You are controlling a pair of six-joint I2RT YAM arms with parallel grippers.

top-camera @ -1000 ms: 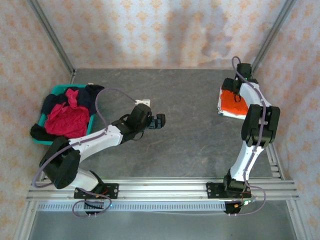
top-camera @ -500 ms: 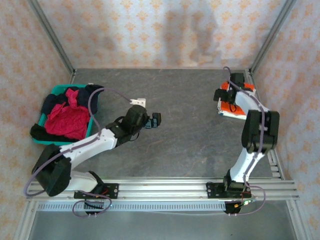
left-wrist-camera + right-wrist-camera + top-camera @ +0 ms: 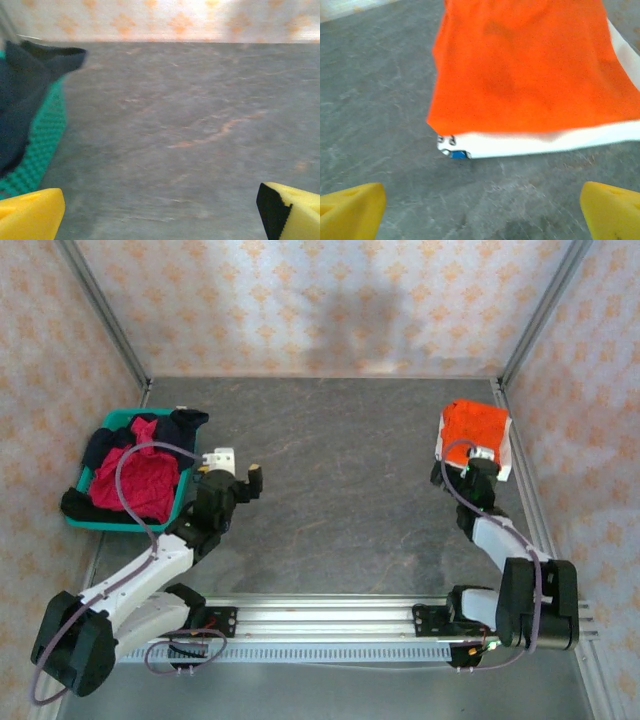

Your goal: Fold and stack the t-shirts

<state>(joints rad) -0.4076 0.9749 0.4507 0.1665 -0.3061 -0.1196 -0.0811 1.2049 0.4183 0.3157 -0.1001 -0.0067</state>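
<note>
left gripper (image 3: 236, 470) is standing released, empty | crimson t-shirt (image 3: 135, 480) is lying near its left in basket (image 3: 128, 525), left arm (image 3: 150, 565) nearer | right gripper (image 3: 480, 215) is facing orange t-shirt (image 3: 520, 65), released

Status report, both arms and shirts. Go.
Left gripper open, empty, beside teal basket. Right gripper open, empty, facing stack: orange t-shirt folded atop white t-shirt. Crimson t-shirt, navy t-shirt heaped in basket. Nothing blocking either.
</note>
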